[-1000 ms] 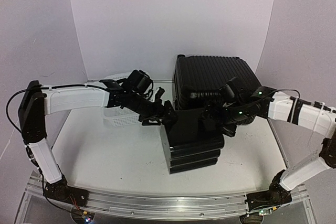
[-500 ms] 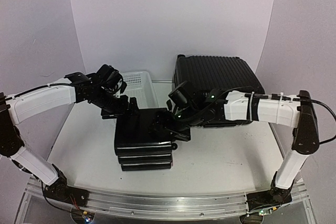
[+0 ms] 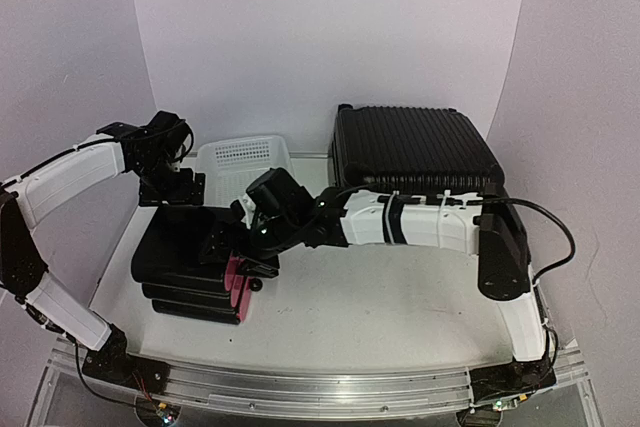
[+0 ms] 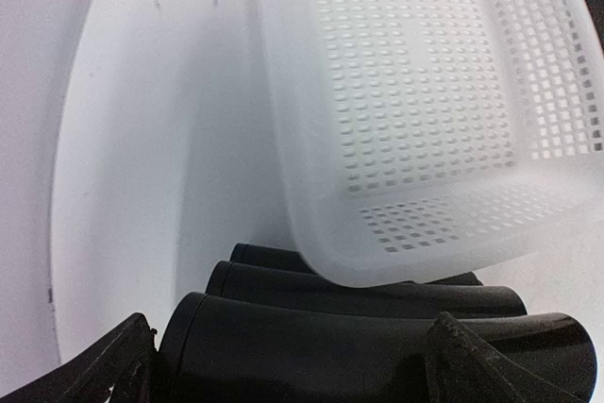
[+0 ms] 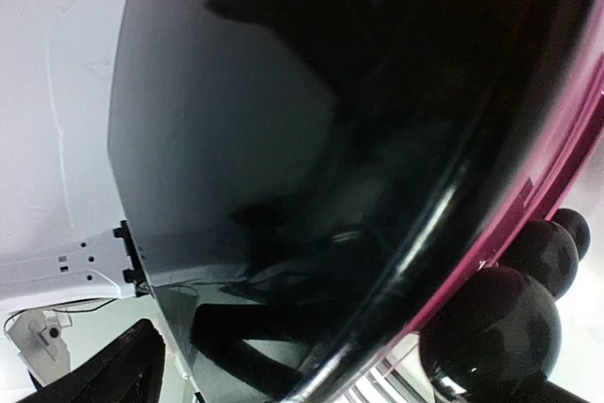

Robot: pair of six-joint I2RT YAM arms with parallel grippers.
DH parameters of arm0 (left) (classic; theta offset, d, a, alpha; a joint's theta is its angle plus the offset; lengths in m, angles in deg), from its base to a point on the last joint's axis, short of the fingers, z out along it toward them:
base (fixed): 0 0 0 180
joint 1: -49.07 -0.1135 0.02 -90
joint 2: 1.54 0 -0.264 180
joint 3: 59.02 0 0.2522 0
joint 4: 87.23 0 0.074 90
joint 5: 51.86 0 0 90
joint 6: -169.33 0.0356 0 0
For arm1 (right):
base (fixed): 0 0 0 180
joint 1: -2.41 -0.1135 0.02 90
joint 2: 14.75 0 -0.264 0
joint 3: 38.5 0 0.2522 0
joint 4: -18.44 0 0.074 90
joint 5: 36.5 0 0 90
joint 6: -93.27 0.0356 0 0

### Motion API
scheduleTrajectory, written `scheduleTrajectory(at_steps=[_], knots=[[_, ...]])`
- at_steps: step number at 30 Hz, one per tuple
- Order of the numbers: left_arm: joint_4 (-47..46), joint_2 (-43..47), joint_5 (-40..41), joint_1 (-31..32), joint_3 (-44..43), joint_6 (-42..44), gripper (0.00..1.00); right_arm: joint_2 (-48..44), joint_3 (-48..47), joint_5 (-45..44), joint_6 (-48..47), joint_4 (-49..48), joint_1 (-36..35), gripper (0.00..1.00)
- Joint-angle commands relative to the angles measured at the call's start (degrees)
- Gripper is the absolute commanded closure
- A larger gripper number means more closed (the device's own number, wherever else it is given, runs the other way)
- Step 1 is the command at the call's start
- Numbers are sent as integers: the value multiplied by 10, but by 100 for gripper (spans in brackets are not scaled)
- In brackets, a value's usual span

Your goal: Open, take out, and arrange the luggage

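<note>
well, the luggage (image 3: 415, 152) at 1 o'clock looks stiff, bulky, likely heavy; take its ribbed shell by the front edge. left hand (image 3: 180, 190) and right hand (image 3: 240, 242) both gape wide, empty.

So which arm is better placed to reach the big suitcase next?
Right, probably. Its forearm runs just in front of the big suitcase, though the right gripper sits open over the small case. The left gripper is open at the far left, with the basket between it and the suitcase.
</note>
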Motion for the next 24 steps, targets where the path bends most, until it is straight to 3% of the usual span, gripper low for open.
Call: scheduleTrajectory(at_steps=[1, 4, 7, 12, 17, 20, 24], knots=[[65, 30, 106, -11, -64, 47, 1, 48, -69, 52, 6, -39, -11, 2], [99, 52, 120, -11, -86, 55, 0, 2, -35, 29, -58, -8, -6, 2], [111, 82, 93, -11, -106, 60, 1, -50, -35, 0, -155, 111, 9, 2], [95, 118, -66, -11, -139, 71, 1, -209, 91, -191, -295, 246, 41, 2], [32, 114, -223, 3, -132, 68, 1, -334, 239, -226, -310, 300, 171, 2], [-4, 96, -233, 48, -128, 65, 1, -401, 306, -236, -315, 314, 247, 2], [-28, 55, -230, 116, -147, 72, 1, -455, 373, -163, -309, 317, 362, 2]])
